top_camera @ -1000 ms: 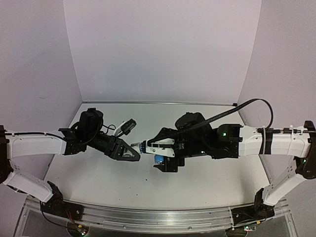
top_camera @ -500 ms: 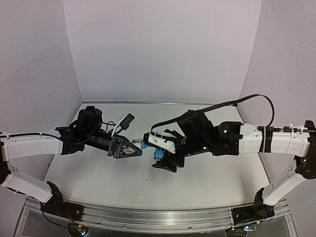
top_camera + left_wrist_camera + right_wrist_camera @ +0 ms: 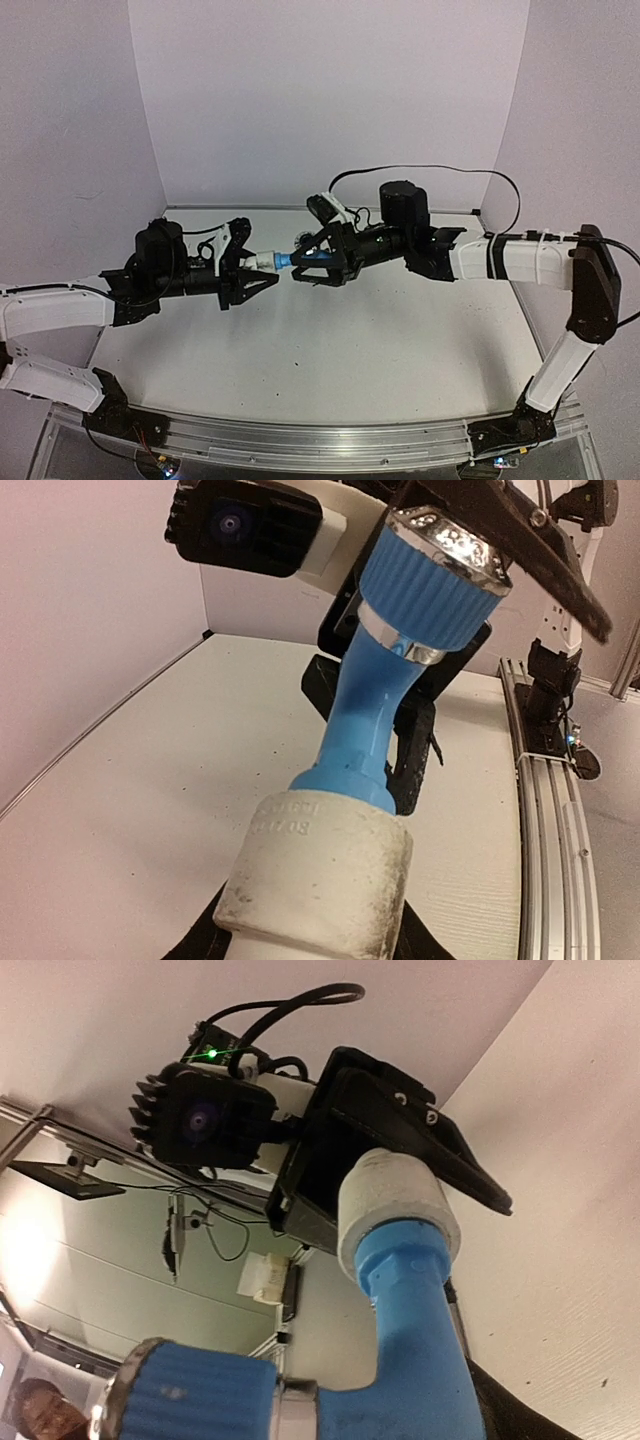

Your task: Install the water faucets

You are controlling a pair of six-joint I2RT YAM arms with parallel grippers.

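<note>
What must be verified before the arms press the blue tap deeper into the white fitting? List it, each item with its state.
1. Hold of the left gripper on the white fitting: ok, shut on it.
2. Hold of the right gripper on the blue tap: ok, shut on it.
3. Tap's stem entered in the fitting's mouth: ok, both wrist views show it inside.
4. Depth of seating: cannot tell, the fitting hides the end of the stem.
5. Stem in line with the fitting: cannot tell; it looks slightly tilted in the left wrist view.
6. Both parts held above the table, touching nothing else: ok.
</note>
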